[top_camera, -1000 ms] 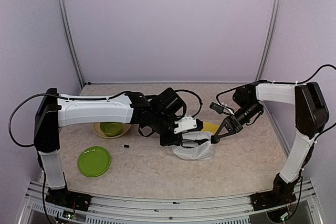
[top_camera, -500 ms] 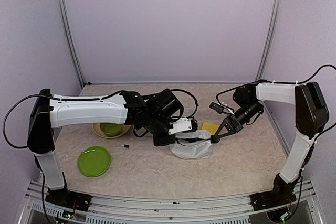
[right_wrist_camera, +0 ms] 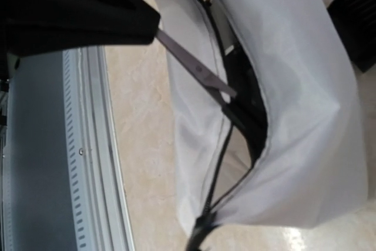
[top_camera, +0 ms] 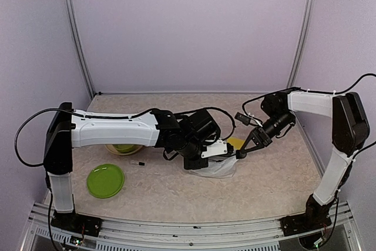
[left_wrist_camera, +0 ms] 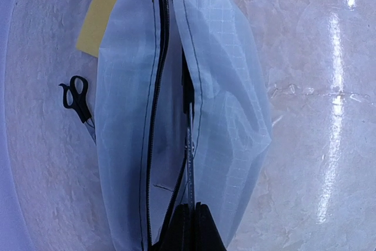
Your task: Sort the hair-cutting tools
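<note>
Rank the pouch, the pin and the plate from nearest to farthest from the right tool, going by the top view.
1. Pouch: right at the right tool, just below and left of its tip.
2. Pin: left of centre, well beyond the pouch.
3. Plate: far left, toward the front, past the pin.

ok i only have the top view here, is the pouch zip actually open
observer: yes, the left wrist view shows the zip parted along the white pouch
operator: what's the right gripper holding
observer: the right gripper holds the end of the pouch; the left gripper holds steel scissors, handle pointing into the pouch opening
operator: any tools outside it
observer: a black-handled pair lies on the table beside the pouch, near a yellow pad
</note>
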You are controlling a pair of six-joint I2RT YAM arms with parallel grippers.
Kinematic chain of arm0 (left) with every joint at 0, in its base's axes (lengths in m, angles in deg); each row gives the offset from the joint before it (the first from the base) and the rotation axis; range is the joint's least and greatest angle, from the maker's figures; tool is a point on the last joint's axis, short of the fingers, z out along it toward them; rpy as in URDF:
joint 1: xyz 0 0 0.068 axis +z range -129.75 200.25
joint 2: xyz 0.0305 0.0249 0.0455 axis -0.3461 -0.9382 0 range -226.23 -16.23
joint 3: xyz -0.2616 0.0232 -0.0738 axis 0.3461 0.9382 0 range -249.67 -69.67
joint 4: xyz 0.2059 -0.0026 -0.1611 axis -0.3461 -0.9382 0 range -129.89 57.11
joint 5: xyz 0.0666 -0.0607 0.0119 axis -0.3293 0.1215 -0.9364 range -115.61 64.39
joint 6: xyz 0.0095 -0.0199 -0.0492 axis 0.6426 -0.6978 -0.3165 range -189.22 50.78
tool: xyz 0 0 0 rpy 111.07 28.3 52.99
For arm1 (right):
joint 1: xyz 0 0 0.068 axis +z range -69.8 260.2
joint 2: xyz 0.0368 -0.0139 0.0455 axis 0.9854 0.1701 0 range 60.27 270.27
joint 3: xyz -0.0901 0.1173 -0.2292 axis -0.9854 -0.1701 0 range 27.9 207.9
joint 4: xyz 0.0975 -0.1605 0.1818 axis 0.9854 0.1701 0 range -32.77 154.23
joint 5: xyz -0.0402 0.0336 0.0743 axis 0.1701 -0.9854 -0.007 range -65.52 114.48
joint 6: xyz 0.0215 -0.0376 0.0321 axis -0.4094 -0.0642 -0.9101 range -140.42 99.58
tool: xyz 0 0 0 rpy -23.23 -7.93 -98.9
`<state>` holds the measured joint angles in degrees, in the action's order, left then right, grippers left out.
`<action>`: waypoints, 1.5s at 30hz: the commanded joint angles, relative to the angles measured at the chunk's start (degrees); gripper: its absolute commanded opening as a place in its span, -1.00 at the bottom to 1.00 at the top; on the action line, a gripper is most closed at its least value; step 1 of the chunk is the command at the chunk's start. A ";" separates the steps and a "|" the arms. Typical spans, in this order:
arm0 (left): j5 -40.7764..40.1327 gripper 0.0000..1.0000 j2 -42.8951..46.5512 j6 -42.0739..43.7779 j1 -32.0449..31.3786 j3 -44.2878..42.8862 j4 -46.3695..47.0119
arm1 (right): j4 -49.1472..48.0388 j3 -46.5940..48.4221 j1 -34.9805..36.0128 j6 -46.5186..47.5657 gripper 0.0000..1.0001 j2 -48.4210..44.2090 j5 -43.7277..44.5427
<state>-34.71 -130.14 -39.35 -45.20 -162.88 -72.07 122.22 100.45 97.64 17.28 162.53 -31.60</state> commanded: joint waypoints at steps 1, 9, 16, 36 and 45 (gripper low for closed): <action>2.88 -1.00 -1.60 1.42 -0.05 -2.32 4.30 | -0.49 -0.12 -0.27 -0.32 -0.87 -2.72 0.36; -4.69 -0.05 -0.07 -2.35 0.47 -0.24 9.25 | 0.83 0.75 -0.29 1.38 -0.53 -4.55 2.24; 3.03 0.46 15.02 -17.02 6.56 6.79 14.63 | -0.44 4.51 0.07 2.71 -0.30 -8.24 9.72; 46.01 0.08 14.22 -55.86 21.72 26.05 29.00 | -23.62 5.58 27.47 1.96 -0.54 -4.30 36.99; 49.56 -0.49 8.80 -56.32 21.90 26.03 30.48 | -30.16 0.79 33.45 3.83 -0.46 -1.71 42.93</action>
<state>10.79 -119.67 -95.13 -23.23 -136.92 -43.79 95.79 102.62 129.44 20.07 158.90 7.61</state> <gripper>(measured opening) 0.339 0.266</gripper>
